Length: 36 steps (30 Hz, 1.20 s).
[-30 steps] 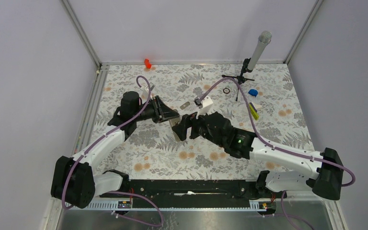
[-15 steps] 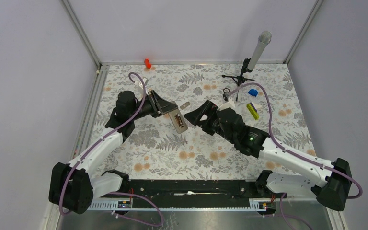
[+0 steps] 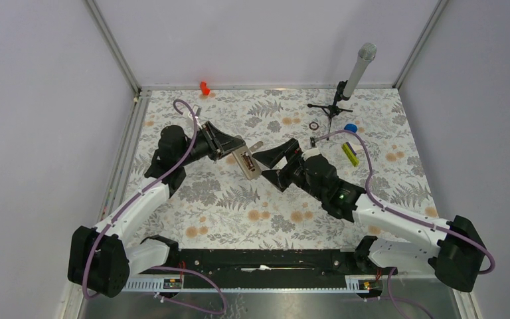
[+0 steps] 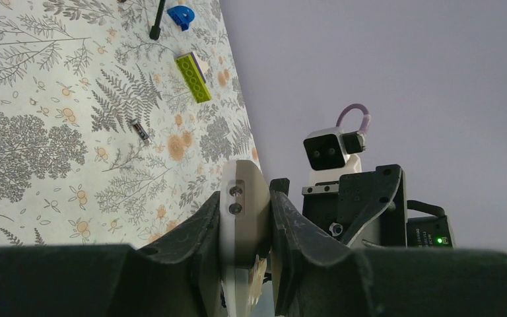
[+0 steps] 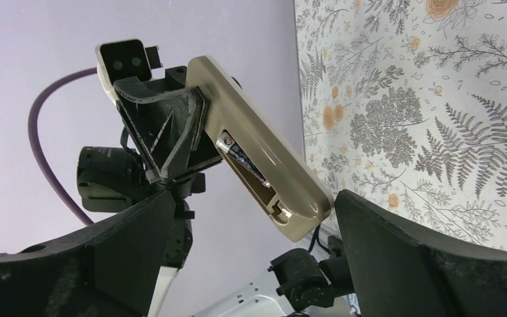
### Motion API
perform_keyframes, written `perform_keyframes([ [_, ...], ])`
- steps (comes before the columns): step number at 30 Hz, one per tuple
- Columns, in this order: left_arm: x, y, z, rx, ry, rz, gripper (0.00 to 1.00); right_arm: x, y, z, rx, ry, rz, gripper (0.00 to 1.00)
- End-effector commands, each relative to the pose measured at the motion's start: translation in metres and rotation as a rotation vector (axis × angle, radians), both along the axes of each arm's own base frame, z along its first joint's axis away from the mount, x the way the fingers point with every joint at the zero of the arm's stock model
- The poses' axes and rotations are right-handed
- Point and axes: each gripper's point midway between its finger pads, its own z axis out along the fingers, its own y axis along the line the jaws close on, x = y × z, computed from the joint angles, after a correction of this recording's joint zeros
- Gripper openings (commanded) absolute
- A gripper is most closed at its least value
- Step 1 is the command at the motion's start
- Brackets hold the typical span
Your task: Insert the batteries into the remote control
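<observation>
My left gripper [image 3: 236,157] is shut on the white remote control [image 3: 247,165] and holds it above the table, with the open battery bay facing the right arm. In the right wrist view the remote [image 5: 270,168] shows one dark battery [image 5: 240,156] lying in the bay. The left wrist view shows the remote [image 4: 244,201] edge-on between my left gripper's [image 4: 244,228] fingers. My right gripper [image 3: 271,166] is wide open and empty just right of the remote, its fingers [image 5: 422,264] standing either side of the remote's end without touching. Another slim dark battery [image 4: 140,130] lies on the table [image 3: 312,141].
A small grey cover plate [image 3: 257,145] lies behind the remote. A dark ring [image 3: 314,125], a blue piece [image 3: 350,127], a yellow-green bar [image 3: 350,153] and a microphone stand [image 3: 345,86] are at the back right. A red object [image 3: 204,87] sits at the back edge.
My right gripper drew back from the remote to the right, then came back beside it with its jaws wide open. My left gripper shifted the remote slightly up and back.
</observation>
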Motion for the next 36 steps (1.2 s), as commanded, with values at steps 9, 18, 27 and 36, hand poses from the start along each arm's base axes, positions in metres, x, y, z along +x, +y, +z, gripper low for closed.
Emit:
perform_keyframes([
  [9, -0.002, -0.002, 0.037, -0.055, -0.108, -0.021, 0.00, 0.006, 0.025, 0.013, 0.180, 0.073, 0.075, 1.00],
  [18, -0.007, -0.005, 0.039, -0.069, -0.122, -0.058, 0.00, 0.016, 0.017, 0.018, 0.213, 0.031, 0.023, 0.98],
  [27, -0.016, -0.005, 0.043, -0.058, -0.172, -0.081, 0.00, 0.021, 0.020, 0.014, 0.225, 0.041, 0.029, 0.90],
  [36, -0.019, -0.006, 0.043, -0.049, -0.182, -0.092, 0.00, 0.020, 0.023, 0.012, 0.217, 0.038, 0.048, 0.87],
])
